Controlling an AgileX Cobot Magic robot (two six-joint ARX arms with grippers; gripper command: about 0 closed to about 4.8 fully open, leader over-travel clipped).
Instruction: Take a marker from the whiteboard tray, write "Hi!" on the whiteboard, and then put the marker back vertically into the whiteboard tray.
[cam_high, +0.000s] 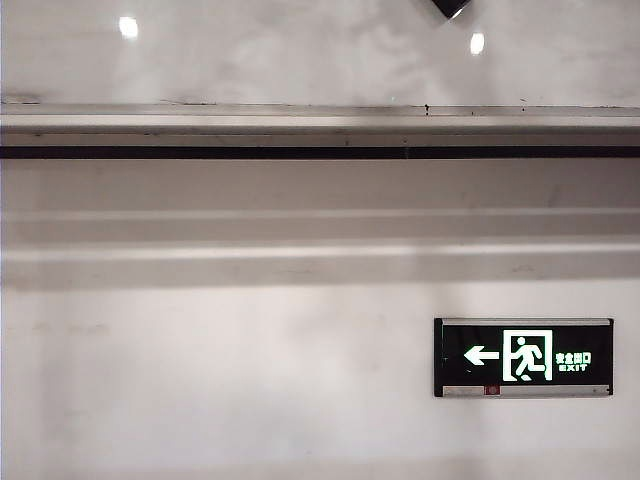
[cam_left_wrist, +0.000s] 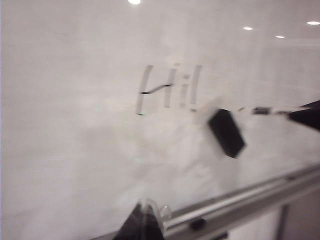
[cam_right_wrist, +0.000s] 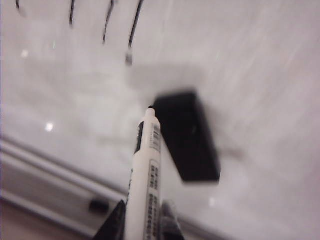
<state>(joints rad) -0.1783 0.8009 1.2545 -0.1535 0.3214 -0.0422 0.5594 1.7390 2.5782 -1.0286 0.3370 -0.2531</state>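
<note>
Held tight in the right hand (cam_right_wrist: 142, 220), the marker (cam_right_wrist: 147, 170) sits just below "Hi!" (cam_left_wrist: 170, 92). Lower it slowly, upright, into the whiteboard tray (cam_right_wrist: 45, 180). Left hand (cam_left_wrist: 145, 220): cannot tell.

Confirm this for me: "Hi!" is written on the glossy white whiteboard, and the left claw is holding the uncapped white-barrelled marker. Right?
Not quite. "Hi!" is on the glossy white whiteboard, but the right claw is shut on the uncapped white-barrelled marker, as the right wrist view shows. The left claw holds nothing visible in the left wrist view.
</note>
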